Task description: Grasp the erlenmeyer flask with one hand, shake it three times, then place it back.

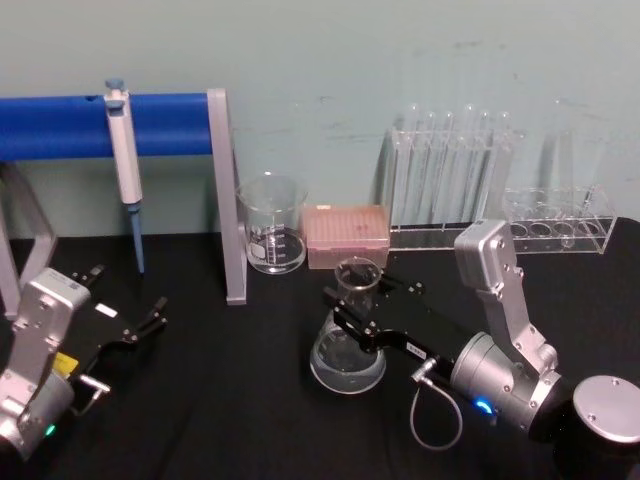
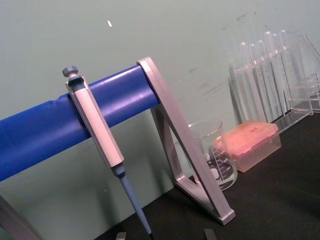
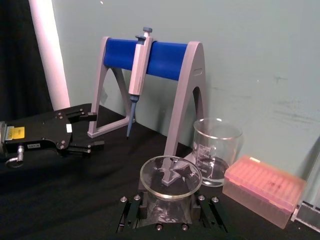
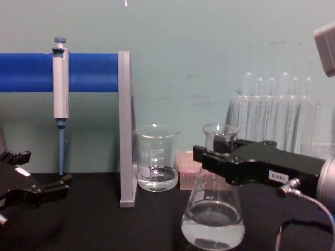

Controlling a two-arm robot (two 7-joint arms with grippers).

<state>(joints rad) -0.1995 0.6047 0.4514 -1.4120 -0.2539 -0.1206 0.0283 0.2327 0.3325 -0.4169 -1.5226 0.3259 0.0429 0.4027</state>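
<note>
The erlenmeyer flask is clear glass with some clear liquid in its wide base, and it is held upright above mid-table. My right gripper reaches in from the right, with its black jaws on either side of the flask's neck, shut on it. From the side, the chest view shows the flask with the gripper clamped just below the rim. In the right wrist view the flask's rim sits between the right gripper's fingers. My left gripper rests open at the table's left, well away from the flask, holding nothing.
A glass beaker and a pink tip box stand just behind the flask. A pipette hangs on the blue-barred stand at the back left. Test tube racks line the back right.
</note>
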